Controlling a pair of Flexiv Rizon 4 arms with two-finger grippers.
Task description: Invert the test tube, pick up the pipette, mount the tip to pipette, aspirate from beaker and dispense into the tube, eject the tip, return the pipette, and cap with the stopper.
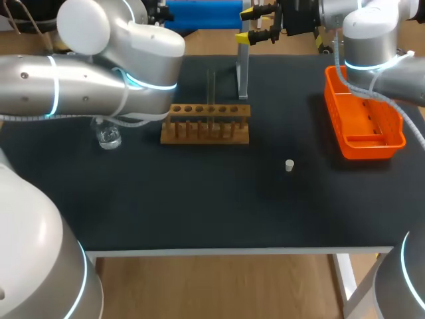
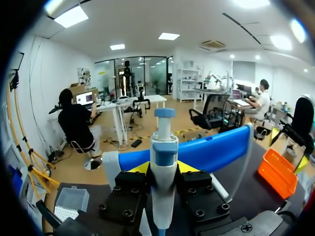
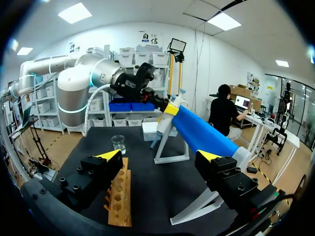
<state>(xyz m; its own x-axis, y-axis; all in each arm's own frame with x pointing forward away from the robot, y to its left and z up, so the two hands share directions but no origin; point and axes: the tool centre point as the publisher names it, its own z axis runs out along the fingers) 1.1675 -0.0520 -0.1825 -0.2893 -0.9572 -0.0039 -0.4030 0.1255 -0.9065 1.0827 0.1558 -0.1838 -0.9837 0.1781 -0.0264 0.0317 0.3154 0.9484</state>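
Note:
My left gripper [image 2: 164,169] is shut on the white and blue pipette [image 2: 164,157], which stands upright between its yellow tips. In the right wrist view that gripper [image 3: 167,110] holds the pipette [image 3: 164,125] just above the white stand [image 3: 172,150]. My right gripper [image 1: 246,26] is wide open with nothing in it, at the far edge by the stand [image 1: 242,66]. A clear test tube [image 1: 211,93] stands in the wooden rack [image 1: 206,123]. The glass beaker [image 1: 106,136] sits left of the rack. The small white stopper [image 1: 289,165] lies alone on the black mat.
An orange basket [image 1: 365,126] sits at the right edge of the table under my right arm. A clear tip box [image 2: 71,199] lies on the mat beside my left gripper. A long blue object [image 1: 199,13] lies along the far edge.

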